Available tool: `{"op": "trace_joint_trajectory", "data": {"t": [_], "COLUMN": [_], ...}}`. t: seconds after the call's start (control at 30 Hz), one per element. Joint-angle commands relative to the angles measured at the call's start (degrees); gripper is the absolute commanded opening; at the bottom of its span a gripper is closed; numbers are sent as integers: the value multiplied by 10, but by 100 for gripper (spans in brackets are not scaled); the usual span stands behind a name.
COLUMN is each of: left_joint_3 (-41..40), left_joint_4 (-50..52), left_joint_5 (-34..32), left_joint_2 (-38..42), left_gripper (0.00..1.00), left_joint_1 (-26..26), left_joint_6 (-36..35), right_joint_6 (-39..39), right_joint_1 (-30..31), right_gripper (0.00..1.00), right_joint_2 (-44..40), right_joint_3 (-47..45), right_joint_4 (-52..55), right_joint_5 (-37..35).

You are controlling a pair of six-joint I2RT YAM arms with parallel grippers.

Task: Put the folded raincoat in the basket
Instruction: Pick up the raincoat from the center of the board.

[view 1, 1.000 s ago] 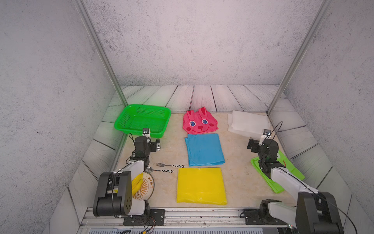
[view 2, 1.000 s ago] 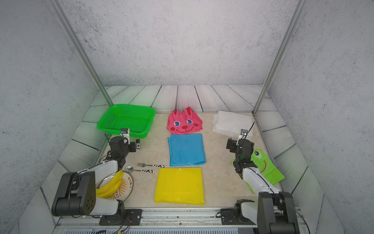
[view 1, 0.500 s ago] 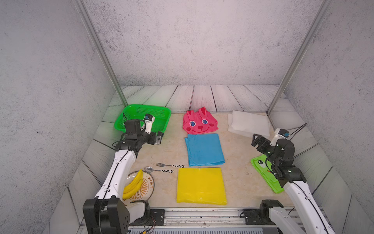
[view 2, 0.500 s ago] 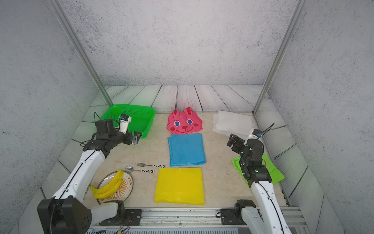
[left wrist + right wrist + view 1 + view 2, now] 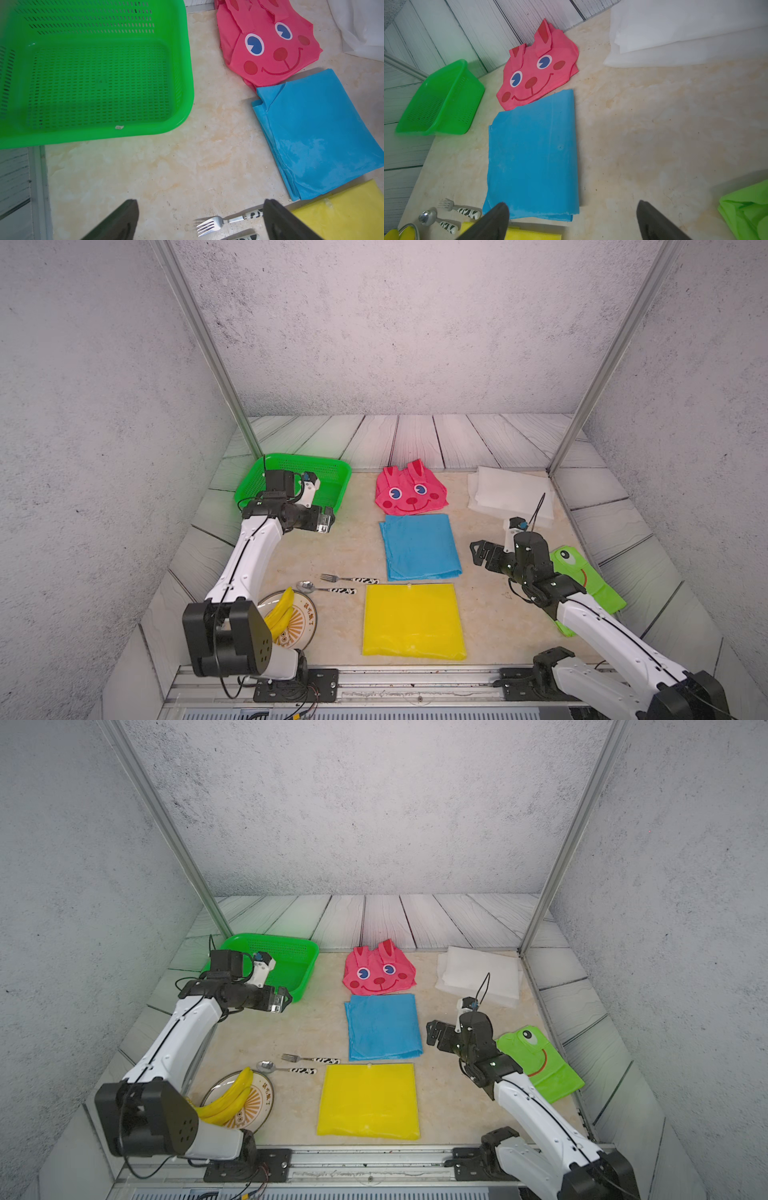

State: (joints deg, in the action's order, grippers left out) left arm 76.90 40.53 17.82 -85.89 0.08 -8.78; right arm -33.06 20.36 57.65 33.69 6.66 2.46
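basket at far left, left gripper spread just beside; right gripper spread beside blue raincoat, nothing held.

Both arms raised and unfolded from rest — left gripper now by the basket's near corner; right gripper swung inward, uncovering the frog raincoat.

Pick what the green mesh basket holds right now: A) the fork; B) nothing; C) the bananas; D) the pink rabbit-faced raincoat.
B: in the left wrist view the green mesh basket shows a bare perforated floor, with nothing lying in it.
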Motion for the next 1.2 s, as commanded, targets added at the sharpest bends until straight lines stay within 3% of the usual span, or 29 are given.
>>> {"op": "trace_joint_trajectory", "data": {"t": [0.0,0.23,0.5,0.77,0.9,1.17], "left_joint_3": [53,87,98,136,169,177], "left_joint_4": [44,65,69,94,118,102], "left_joint_5": [15,-3,-65,-72,-74,-79], "left_joint_2": [-52,-95,-122,-181,-214,-237], "left_gripper": [100,100,100,100,100,99], "left_joint_1": [-11,-32,-35,-37,-40,-45], "left_joint_6": [-3,-10,-13,-13,-11,-5], "right_joint_6": [24,4,-51,-204,-230,-310], "right_joint_1": [10,14,14,15,15,22], "right_gripper": [100,97,89,87,86,79], "right_joint_2": [42,210,324,300,282,325], "right_joint_3": [43,162,241,148,128,70], "right_joint_4": [0,53,162,108,105,-45], "right_joint_5": [11,118,122,154,145,194]}}
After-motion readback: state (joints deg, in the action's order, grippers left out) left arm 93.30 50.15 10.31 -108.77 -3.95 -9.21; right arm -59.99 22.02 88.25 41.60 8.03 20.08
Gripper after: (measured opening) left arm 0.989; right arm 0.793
